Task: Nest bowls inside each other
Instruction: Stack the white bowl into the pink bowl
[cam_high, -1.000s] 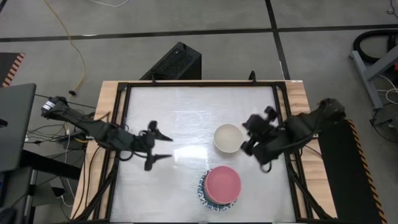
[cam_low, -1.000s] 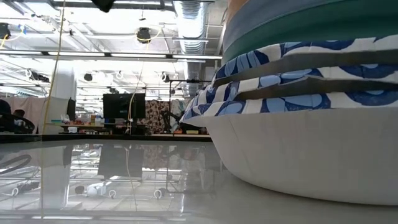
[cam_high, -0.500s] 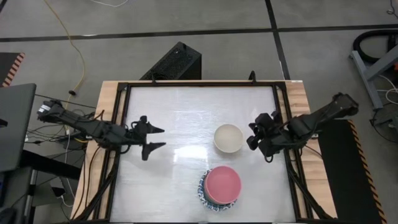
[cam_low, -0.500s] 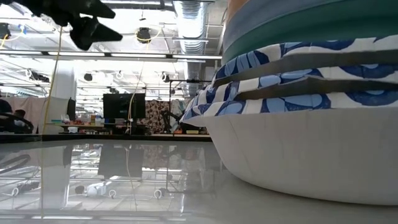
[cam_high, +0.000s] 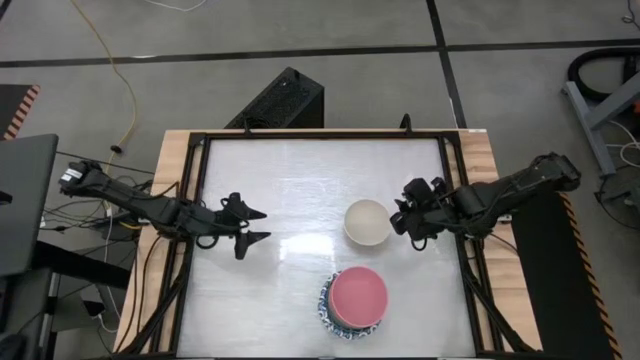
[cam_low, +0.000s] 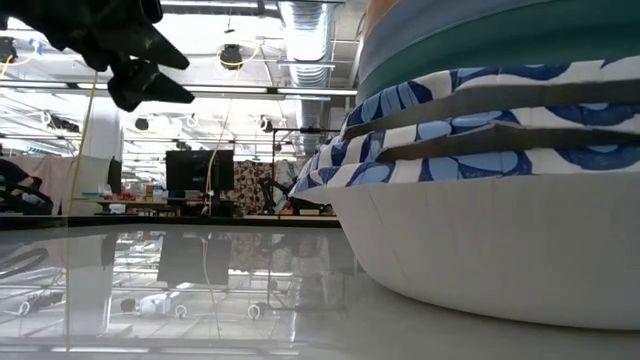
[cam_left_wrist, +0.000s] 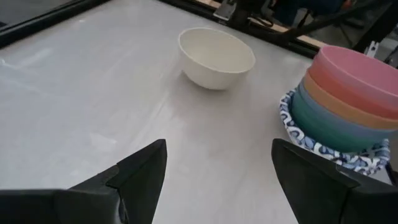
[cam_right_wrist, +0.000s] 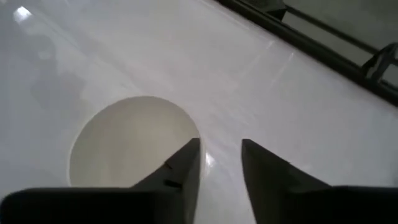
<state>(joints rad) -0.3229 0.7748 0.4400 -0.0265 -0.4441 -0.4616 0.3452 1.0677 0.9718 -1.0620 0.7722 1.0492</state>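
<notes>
A cream bowl (cam_high: 367, 222) stands alone on its base, right of the table's middle; it also shows in the left wrist view (cam_left_wrist: 216, 57) and the right wrist view (cam_right_wrist: 124, 146). Near the front edge stands a nested stack of bowls (cam_high: 355, 298): pink on top, then orange and green, with blue-patterned white ones lowest (cam_left_wrist: 339, 99). This stack fills the right of the low view (cam_low: 490, 170). My right gripper (cam_high: 402, 216) hovers just right of the cream bowl, its fingers a little apart (cam_right_wrist: 221, 155) above the bowl's right rim. My left gripper (cam_high: 258, 226) hangs open over the table's left part (cam_left_wrist: 217, 165).
A black frame (cam_high: 320, 136) borders the white table top. Bare table lies between my left gripper and the bowls. A black box (cam_high: 285, 100) sits on the floor beyond the far edge.
My left gripper has sunk, drawn back a little toward the table's left edge and rolled. My right gripper has come down from higher up and now hovers well above the cream bowl's right rim. The bowls have not moved.
</notes>
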